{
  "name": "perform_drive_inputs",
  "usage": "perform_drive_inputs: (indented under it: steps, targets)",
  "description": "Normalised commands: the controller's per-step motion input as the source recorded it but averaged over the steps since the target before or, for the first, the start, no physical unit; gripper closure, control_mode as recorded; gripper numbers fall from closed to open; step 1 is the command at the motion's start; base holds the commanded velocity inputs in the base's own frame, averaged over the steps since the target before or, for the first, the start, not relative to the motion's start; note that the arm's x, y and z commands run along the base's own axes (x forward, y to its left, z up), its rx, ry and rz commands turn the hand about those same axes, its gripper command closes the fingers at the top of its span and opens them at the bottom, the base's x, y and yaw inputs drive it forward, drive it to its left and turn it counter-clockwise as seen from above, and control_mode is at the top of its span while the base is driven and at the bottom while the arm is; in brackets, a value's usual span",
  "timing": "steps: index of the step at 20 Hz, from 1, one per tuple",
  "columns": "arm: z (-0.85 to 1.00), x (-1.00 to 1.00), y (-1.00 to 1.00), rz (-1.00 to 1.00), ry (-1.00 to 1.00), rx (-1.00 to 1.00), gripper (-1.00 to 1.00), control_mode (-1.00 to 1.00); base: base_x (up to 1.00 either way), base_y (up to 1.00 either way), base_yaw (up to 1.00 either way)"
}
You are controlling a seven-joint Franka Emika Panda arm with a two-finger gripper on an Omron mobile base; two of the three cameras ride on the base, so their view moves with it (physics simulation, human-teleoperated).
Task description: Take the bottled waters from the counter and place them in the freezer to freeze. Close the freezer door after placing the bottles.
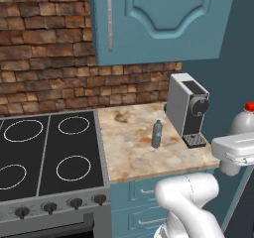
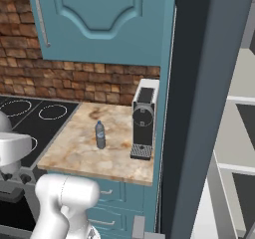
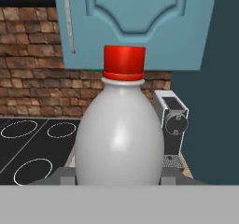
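The hand [image 3: 119,181] is clenched around the whitish plastic bottle with a red cap [image 3: 119,134], up off the marbled stone surface [image 1: 134,152]. The small grey-blue bottle [image 1: 157,134] stands at 9 o'clock from the coffee machine [image 1: 188,108]. A fast swing could make the smooth bottle slip out.

Light is even and soft across the rendered kitchen, bright enough that the brick wall [image 1: 54,58] and the marbled counter [image 1: 131,148] read clearly. The whitish bottle [image 3: 119,134] carries a broad pale sheen down its front, and the grey-blue bottle [image 1: 157,134] throws only a faint shadow. Edges look slightly soft and pixelated everywhere, without blur or bending at the borders.
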Motion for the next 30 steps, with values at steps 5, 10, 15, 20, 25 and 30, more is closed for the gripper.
perform_drive_inputs:
  steps: [5,10,15,20,25,30]
  targets:
    - [0.0,0.0,0.0,0.0,0.0,0.0,1.0,-1.0,0.0,0.0,0.0]
    - [0.0,-0.05,0.0,0.0,0.0,0.0,1.0,-1.0,0.0,0.0,0.0]
    - [0.0,-0.06,0.0,0.0,0.0,0.0,1.0,1.0,-0.25,0.0,0.0]
    - [0.0,0.0,0.0,0.0,0.0,0.0,1.0,1.0,-0.72,0.0,0.0]
    - [0.0,0.0,0.0,0.0,0.0,0.0,1.0,1.0,-0.78,-0.01,0.0]
    - [0.0,0.0,0.0,0.0,0.0,0.0,1.0,1.0,-0.81,-0.07,0.0]
